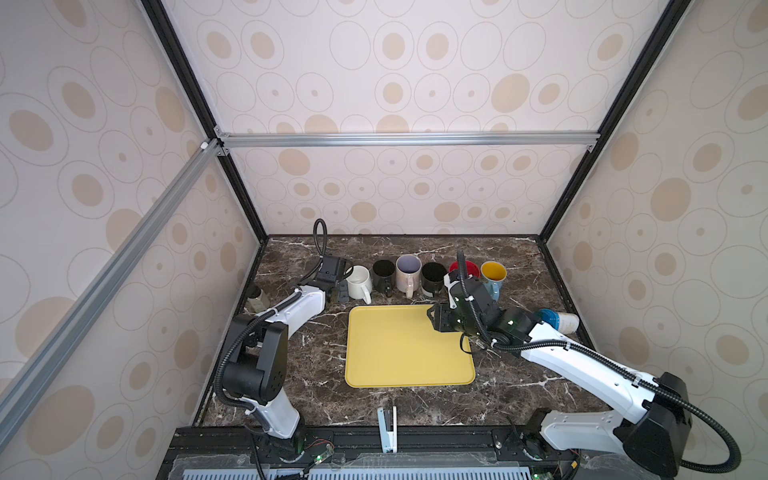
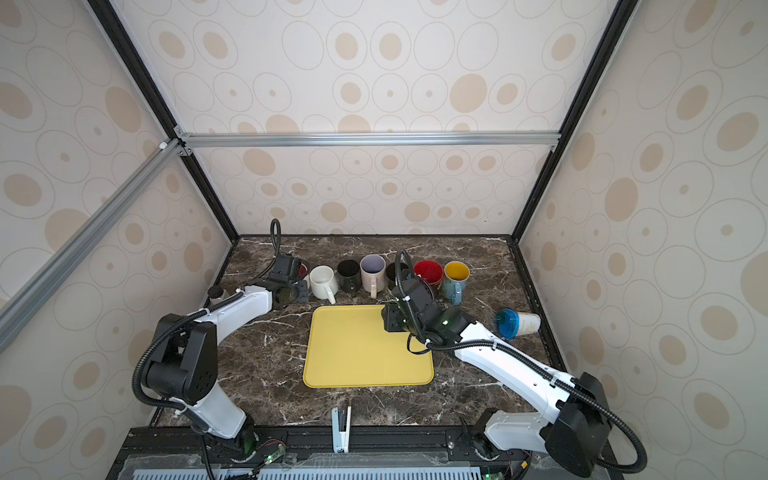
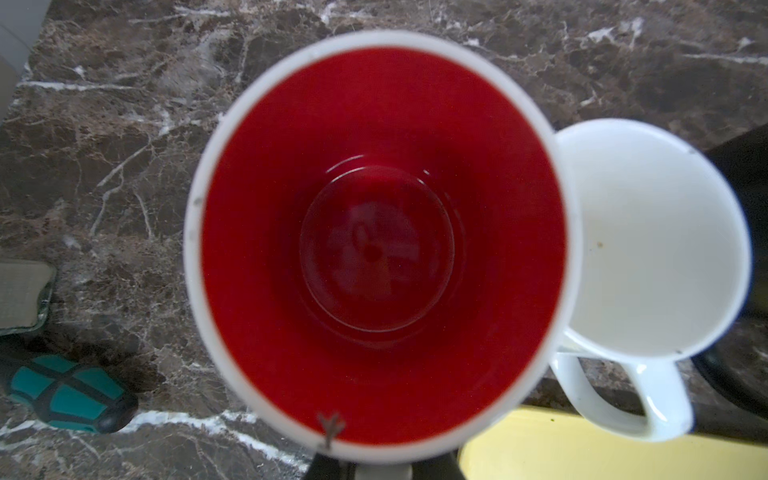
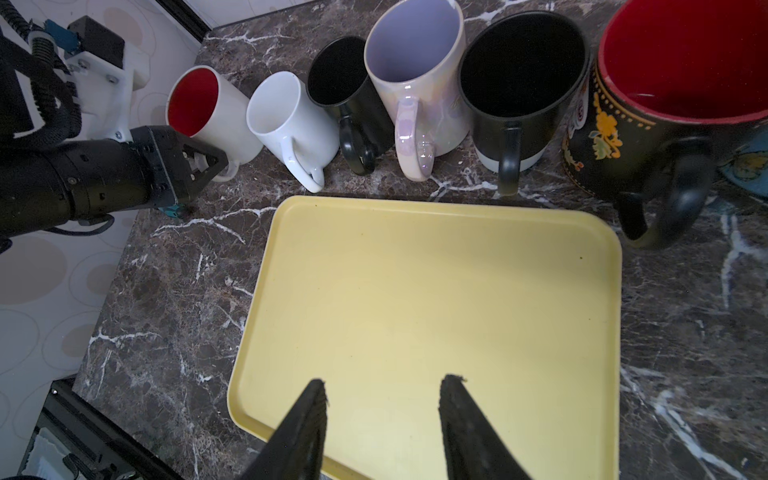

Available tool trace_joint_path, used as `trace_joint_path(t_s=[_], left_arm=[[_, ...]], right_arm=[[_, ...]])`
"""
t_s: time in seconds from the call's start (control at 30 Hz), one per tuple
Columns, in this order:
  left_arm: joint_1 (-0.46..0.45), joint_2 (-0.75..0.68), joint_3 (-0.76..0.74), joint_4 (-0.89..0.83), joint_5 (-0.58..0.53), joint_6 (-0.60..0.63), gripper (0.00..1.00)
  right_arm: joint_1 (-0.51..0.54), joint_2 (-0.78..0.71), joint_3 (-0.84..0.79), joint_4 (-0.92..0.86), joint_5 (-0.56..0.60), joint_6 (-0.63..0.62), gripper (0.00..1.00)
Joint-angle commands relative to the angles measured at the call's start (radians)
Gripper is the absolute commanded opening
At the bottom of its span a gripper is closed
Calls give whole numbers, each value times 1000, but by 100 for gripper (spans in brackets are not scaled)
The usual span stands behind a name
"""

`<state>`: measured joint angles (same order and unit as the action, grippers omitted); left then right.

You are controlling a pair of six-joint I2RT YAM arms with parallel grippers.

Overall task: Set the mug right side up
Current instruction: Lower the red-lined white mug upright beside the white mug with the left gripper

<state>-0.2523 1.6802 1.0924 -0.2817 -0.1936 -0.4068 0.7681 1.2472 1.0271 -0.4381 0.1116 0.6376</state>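
One white mug with red inside (image 4: 208, 108) is held mouth up just above the bench (image 4: 166, 291) at the left, its handle pinched by the closed left end effector (image 4: 214, 162). The right end effector (image 4: 384, 384) hangs half open, empty, above the yellow tray (image 4: 415, 270).

Dark marble table (image 1: 316, 374) carries: yellow tray (image 1: 409, 349), centre; row of upright mugs (image 1: 407, 272) behind it; cup (image 1: 561, 322) lying sideways, right.

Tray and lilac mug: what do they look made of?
Tray: probably plastic, matte yellow; one-piece moulded rim, dull even sheen. Lilac mug: likely glazed ceramic, pearly gloss; bright highlights on the handle, thick wall.
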Motion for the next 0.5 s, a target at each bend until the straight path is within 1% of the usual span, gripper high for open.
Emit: trace_joint_path(t_s=[0.0,0.2,0.47], left_arm=[[10,9,8,94,10,11,0],[16,20,-6,134,44,16,0],[21,39,-11,131,54,19,0]], right_arm=[[-7,13,31,-28,-8,-13,47],[-9,9,21,-24,-12,-2,47],[-9,3,3,-20,-12,3,47]])
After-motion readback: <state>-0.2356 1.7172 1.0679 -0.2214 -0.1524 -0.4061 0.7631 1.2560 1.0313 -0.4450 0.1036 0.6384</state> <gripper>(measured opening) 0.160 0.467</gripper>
